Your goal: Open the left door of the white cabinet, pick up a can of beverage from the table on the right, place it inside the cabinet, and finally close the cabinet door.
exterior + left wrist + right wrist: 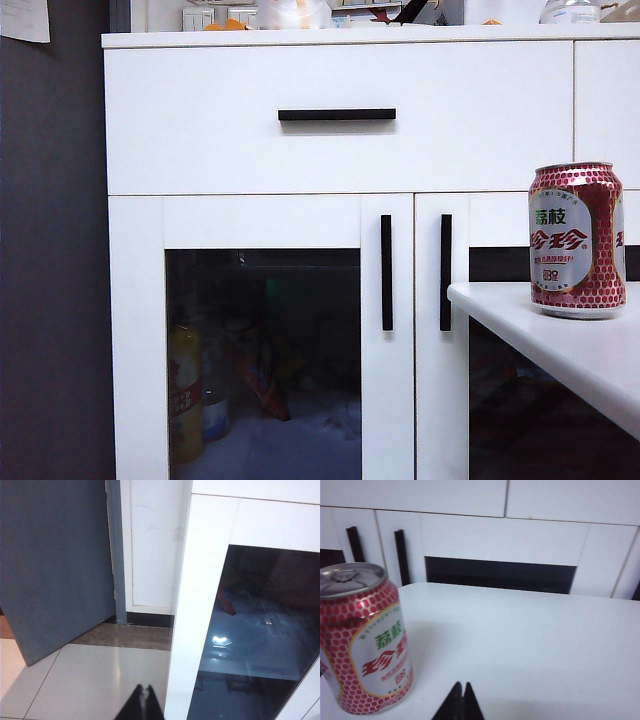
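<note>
The white cabinet [340, 150] fills the exterior view. Its left door [262, 340] is closed, with dark glass and a vertical black bar handle [386, 272]. The red can of beverage [576, 240] stands upright on the white table [560, 345] at the right. In the left wrist view my left gripper [144, 687] is shut and empty, above the floor tiles in front of the left door's frame [192, 630]. My right gripper [462, 685] is shut and empty over the table [535, 645], close beside the can [365, 640] without touching it. Neither gripper shows in the exterior view.
A drawer front with a horizontal black handle [337, 115] sits above the doors. The right door's handle [445, 272] is next to the left one. A yellow bottle [184, 395] and packages show behind the glass. A grey door [55, 565] stands ajar left of the cabinet.
</note>
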